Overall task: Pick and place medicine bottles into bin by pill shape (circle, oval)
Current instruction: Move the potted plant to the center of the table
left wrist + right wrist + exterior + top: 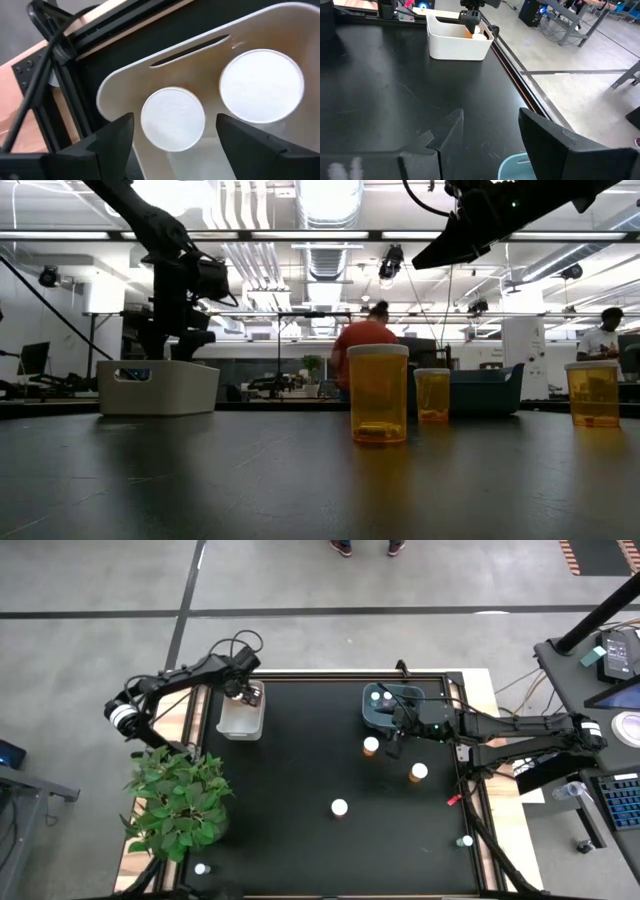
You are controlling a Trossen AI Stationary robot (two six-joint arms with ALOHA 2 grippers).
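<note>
My left gripper [243, 692] hangs open over the far end of the white bin [240, 718]. In the left wrist view, its fingers [114, 141] stand on either side of a white bottle cap [173, 119] without touching it. A second white-capped bottle [262, 85] stands beside it in the bin. My right gripper [396, 740] is open and empty above the table, next to the blue bin [384, 708], which holds two bottles. An amber bottle [371, 746] stands just left of it, another [418, 773] nearer, and a third [339, 807] at mid-table.
Two tiny pale bottles stand near the front edge, one on the left [202, 868] and one on the right [466, 840]. A leafy green plant [178, 800] stands at the table's left edge. A person [365, 340] shows in the room behind. Bare black table lies between the two bins.
</note>
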